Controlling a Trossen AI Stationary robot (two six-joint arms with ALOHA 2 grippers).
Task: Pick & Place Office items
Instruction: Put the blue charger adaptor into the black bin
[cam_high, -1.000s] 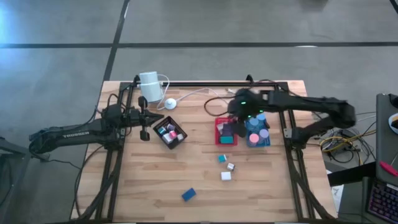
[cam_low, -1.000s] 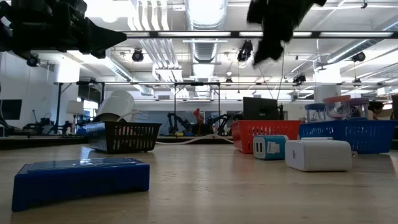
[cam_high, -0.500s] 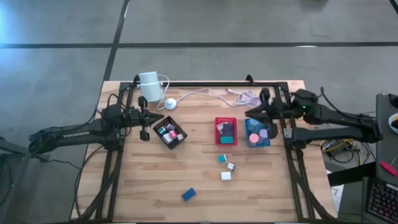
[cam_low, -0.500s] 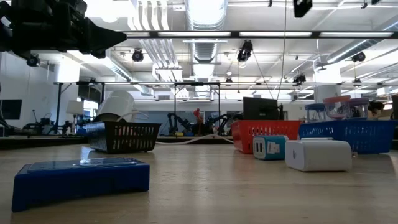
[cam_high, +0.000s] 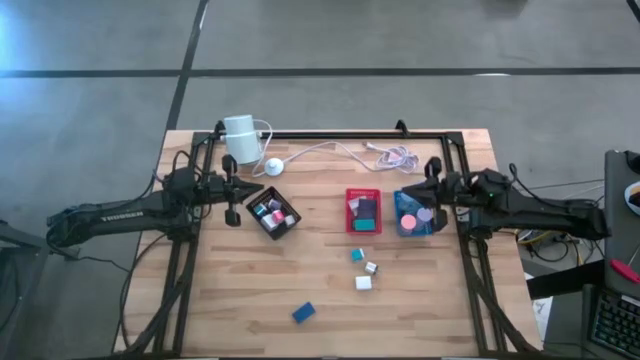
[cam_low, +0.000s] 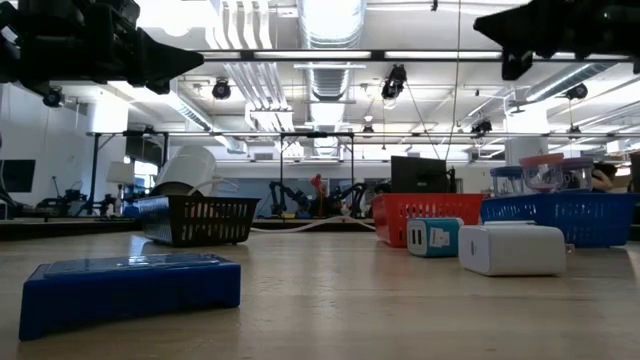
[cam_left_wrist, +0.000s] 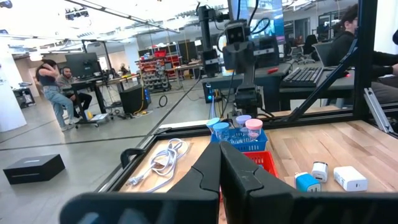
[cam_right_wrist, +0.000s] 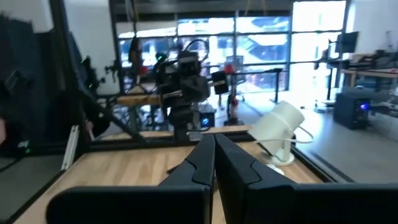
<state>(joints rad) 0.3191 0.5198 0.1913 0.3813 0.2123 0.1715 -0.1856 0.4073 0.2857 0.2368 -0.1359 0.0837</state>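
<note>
Loose office items lie flat on the wood: a teal piece (cam_high: 356, 255), a small grey piece (cam_high: 370, 267), a white block (cam_high: 363, 283) and a blue block (cam_high: 304, 313). More pieces sit in the black tray (cam_high: 273, 213), the red tray (cam_high: 363, 211) and the blue tray (cam_high: 413, 214). My left gripper (cam_high: 245, 190) hovers shut beside the black tray, on its left. My right gripper (cam_high: 425, 187) hangs shut over the blue tray's far left corner. The low view shows the blue block (cam_low: 130, 290), the teal piece (cam_low: 433, 237) and the white block (cam_low: 512, 249).
A white cylinder (cam_high: 240, 138) with its cable (cam_high: 340, 152) stands at the table's far left. A dark metal frame (cam_high: 330, 134) runs along the far edge and both sides. Bare wood lies between the trays and the near edge. People sit at desks in the room beyond (cam_left_wrist: 59, 81).
My right arm has drawn back from above the red tray toward the table's right edge and now lies folded along that side, its gripper over the blue tray's far corner. The trays and loose pieces have stayed where they were.
</note>
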